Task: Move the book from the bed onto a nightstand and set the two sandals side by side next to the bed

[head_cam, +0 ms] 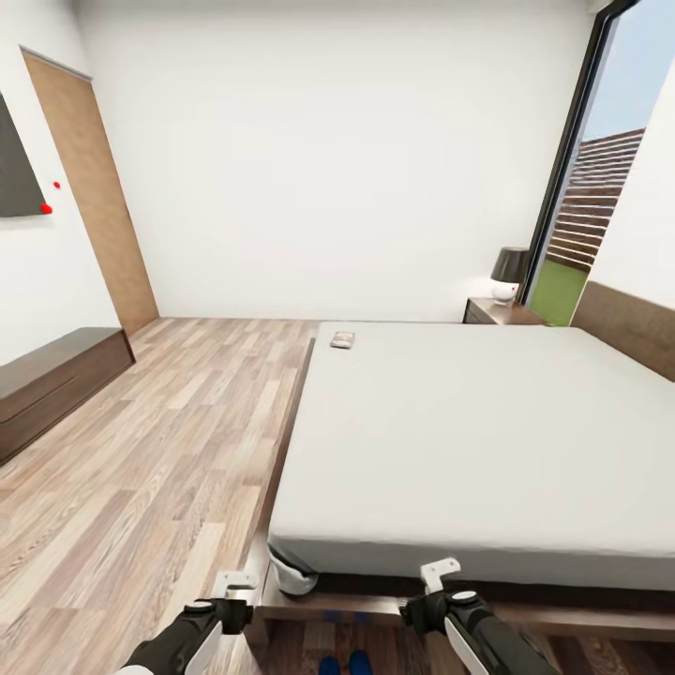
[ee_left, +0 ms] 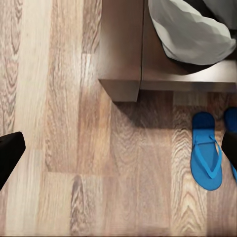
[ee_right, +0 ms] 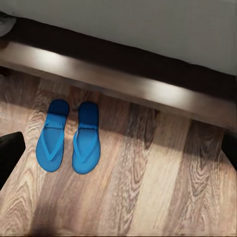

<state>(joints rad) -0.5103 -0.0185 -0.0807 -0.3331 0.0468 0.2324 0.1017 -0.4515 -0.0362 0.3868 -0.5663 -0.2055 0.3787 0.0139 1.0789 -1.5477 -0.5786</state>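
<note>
One bed [head_cam: 487, 441] we see, white mattress on a dark frame | nightstand [head_cam: 497, 311] at its far corner | two blue sandals [ee_right: 69, 136] side by side on the floor, heels toward the frame | small book [head_cam: 343, 340] at the mattress's far corner | both pincers' fingers [ee_left: 10, 153] apart, empty

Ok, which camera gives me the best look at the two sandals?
The right wrist view: both blue sandals lie whole, side by side on the wood floor beside the bed frame. The left wrist view shows one sandal whole and a sliver of the other. The head view catches just their tips.
</note>
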